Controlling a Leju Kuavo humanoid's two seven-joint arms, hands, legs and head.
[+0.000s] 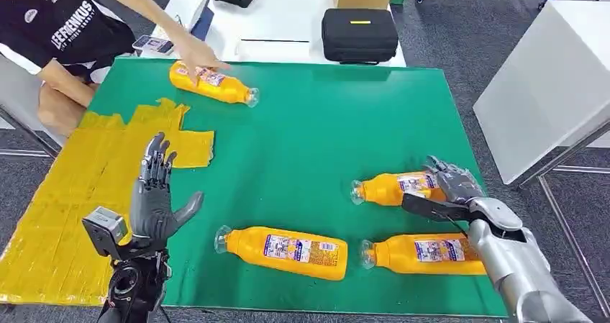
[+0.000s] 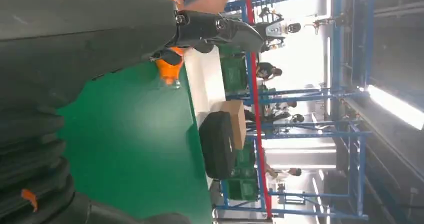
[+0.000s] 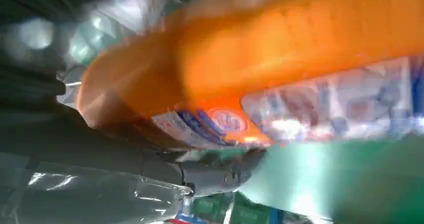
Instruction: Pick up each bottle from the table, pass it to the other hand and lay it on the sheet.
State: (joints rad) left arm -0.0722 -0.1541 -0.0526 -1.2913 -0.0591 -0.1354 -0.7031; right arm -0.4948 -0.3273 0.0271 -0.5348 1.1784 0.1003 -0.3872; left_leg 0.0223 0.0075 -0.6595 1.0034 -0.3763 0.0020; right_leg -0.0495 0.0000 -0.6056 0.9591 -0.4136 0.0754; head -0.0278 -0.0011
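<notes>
Raised at my left, the left hand [image 1: 155, 197] waits open over the worktop [image 1: 302, 143] while my right hand [image 1: 452, 186] grips the bottle [image 1: 395, 188] (lying crosswise, neck toward the left hand).

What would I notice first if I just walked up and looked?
Bright orange bottles lie on a green table: three near the robot, and a far one a person's hand touches. The right hand is on one bottle; the left hand is raised open by the yellow sheet.
</notes>
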